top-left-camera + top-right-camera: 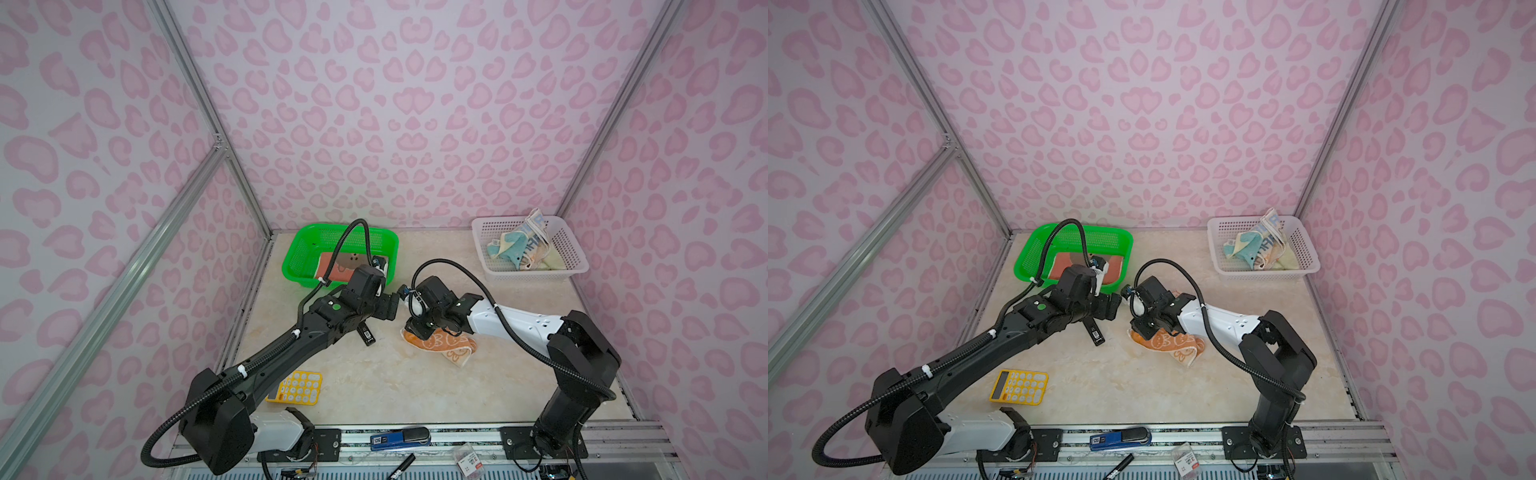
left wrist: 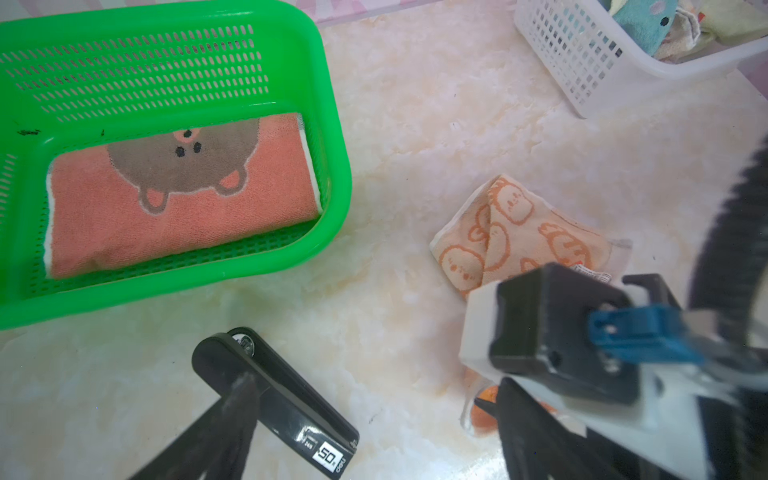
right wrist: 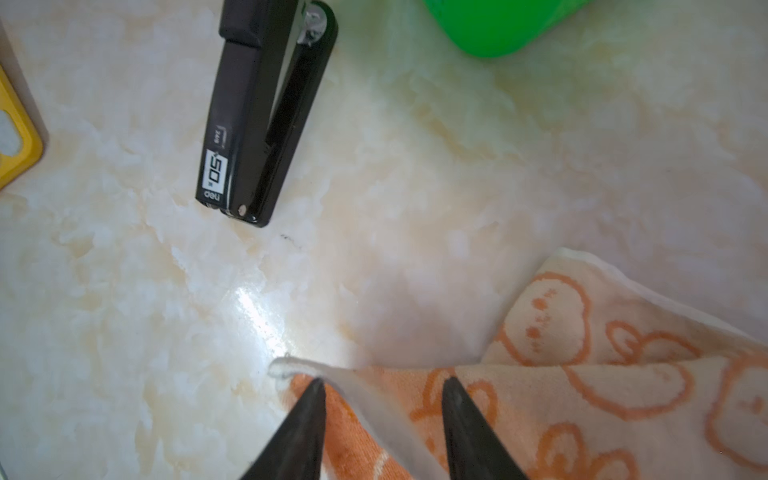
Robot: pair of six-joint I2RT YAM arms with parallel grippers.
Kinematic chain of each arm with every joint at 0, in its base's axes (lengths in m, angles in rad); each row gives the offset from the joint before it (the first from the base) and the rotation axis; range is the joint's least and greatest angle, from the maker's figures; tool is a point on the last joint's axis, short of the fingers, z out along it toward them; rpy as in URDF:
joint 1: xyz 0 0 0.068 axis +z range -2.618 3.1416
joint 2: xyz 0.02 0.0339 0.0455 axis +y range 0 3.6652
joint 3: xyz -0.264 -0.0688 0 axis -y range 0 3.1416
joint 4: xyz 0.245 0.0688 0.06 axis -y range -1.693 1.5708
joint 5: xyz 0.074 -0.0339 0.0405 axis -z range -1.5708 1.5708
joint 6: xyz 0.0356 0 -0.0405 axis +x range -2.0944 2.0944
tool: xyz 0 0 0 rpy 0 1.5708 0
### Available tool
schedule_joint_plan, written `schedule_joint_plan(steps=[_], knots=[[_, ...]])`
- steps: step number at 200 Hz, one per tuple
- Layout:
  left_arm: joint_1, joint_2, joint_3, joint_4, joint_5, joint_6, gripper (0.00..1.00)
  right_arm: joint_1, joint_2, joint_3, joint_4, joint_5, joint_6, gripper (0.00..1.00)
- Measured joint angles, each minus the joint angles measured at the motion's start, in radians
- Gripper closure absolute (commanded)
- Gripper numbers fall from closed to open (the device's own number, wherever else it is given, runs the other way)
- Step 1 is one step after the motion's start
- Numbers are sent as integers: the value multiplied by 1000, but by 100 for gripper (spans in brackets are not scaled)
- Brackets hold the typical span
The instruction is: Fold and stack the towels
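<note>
Rust-red towel (image 2: 178, 208) lies folded in the green basket (image 2: 124, 62): one done, we judge. Our left claw (image 2: 386, 449) hangs spread and empty. The right claw (image 3: 384, 399) is spread over the crumpled beige towel (image 1: 449, 347) on the tabletop (image 1: 374, 382). More towels (image 1: 523, 249) wait in the white basket (image 1: 536, 274).

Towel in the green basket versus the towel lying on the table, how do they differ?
The rust-red towel lies folded flat in the green basket; the beige towel lies rumpled on the table. The rust-red towel shows one big brown animal face; the beige towel, many small orange ones. The right gripper, jaws open, straddles the beige towel's edge, not the rust-red towel. Both have pale edges.
</note>
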Motion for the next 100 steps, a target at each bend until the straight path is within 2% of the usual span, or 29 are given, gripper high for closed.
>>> schedule_joint_plan(steps=[59,100], knots=[[-27,86,-13,-30,119,30,15,-124,-243,-105,29,29,-4,53],[-161,156,27,-106,154,53,15,-191,-321,-146,31,122,-67,53]])
